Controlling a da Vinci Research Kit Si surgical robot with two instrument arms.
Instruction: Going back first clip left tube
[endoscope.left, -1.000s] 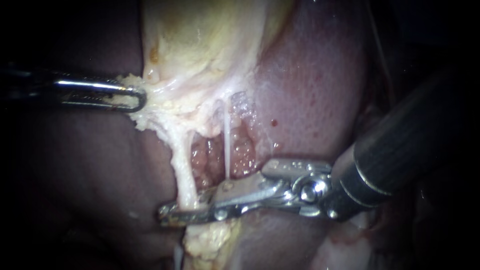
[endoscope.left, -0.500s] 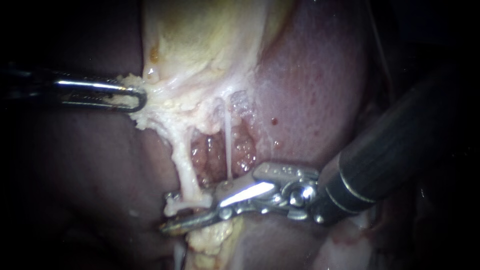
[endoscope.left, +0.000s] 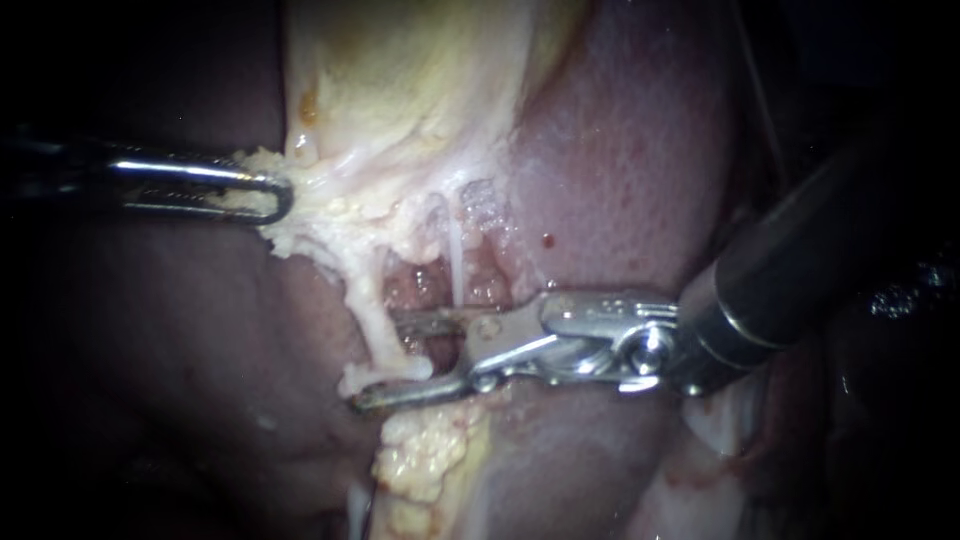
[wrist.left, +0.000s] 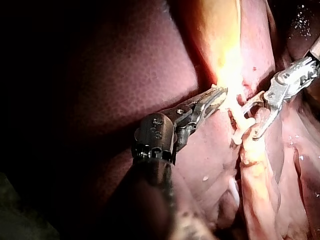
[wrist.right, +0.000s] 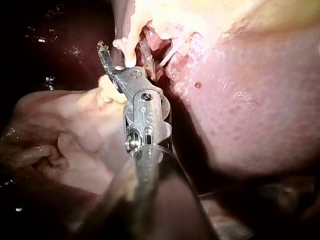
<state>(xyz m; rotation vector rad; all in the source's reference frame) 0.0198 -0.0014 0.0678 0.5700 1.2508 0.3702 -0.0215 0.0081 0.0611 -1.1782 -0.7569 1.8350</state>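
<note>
L instrument (endoscope.left: 275, 198) comes in from the left, jaws clamped on the pale ragged edge of the gallbladder (endoscope.left: 400, 90), w/ tissue pinched btw them. The gallbladder is the yellow-white sheet on the far side; the liver (endoscope.left: 620, 170) lies dark red to its right and around it. Two strands run from the gallbladder's near edge: the left tube (endoscope.left: 368, 310), thick and pale, and to its right a much thinner white tube (endoscope.left: 455, 262), w/ a window of pink bumpy tissue btw them. R instrument (endoscope.left: 377, 361) enters from the right, shaft slanting, jaws spread wide w/ a clear gap. The left tube's near end sits in that gap, a white clip lying crosswise over it, just beside the lower jaw. The upper jaw crosses in front of the thin tube's near end. Can't tell if either jaw actually touches the left tube. A lump of yellow fat (endoscope.left: 425, 455) sits just on the near side of the lower jaw.
</note>
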